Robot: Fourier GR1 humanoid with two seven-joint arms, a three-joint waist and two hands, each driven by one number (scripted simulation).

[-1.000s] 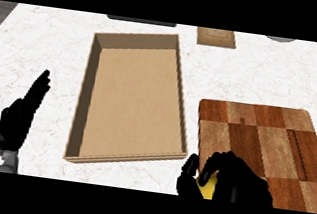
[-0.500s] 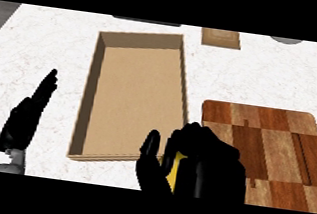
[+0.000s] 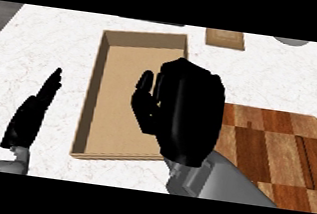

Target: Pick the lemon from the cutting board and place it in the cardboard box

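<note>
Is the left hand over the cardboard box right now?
No, the left hand shows open over the white counter, to the left of the cardboard box.

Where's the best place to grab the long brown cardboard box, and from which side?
Probably the left long wall of the open brown cardboard box, pinched over its top rim from the left. The walls are thin and upright, so the rim gives an edge to clamp. The black left hand rests open beside that wall; the black right hand hides the right one.
</note>
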